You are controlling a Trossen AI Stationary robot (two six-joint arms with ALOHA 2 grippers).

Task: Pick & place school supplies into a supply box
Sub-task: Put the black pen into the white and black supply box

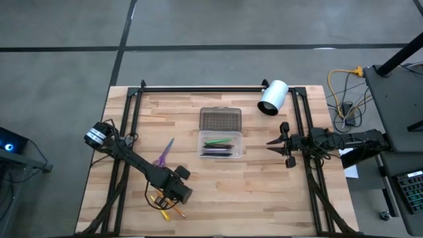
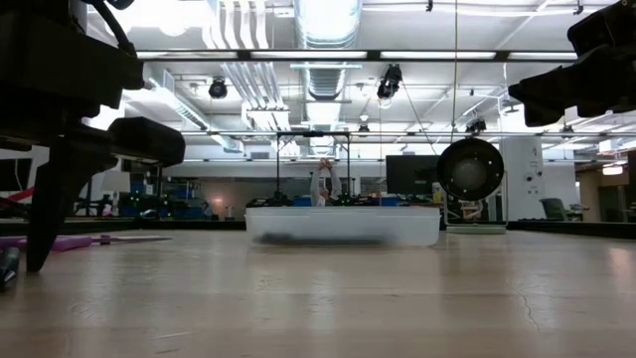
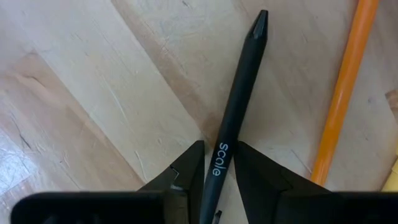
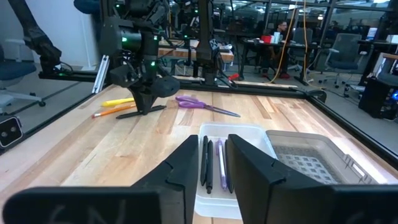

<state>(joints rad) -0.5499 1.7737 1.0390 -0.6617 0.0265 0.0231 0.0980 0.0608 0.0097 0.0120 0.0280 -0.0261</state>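
Near the bench's front edge, the left gripper (image 3: 217,165) is clamped on a black pen (image 3: 235,112), which may swing or slip since it is held near one end

White cylinder (image 1: 272,97): lying near the tabletop's far right corner.
Tabletop (image 1: 218,198): light wood planks, black rails along edges.

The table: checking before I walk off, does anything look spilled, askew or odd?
Nothing spilled or damaged. The white cylinder lies on its side near the supply box, whose lid is open. The left gripper straddles a black pen beside an orange pencil.
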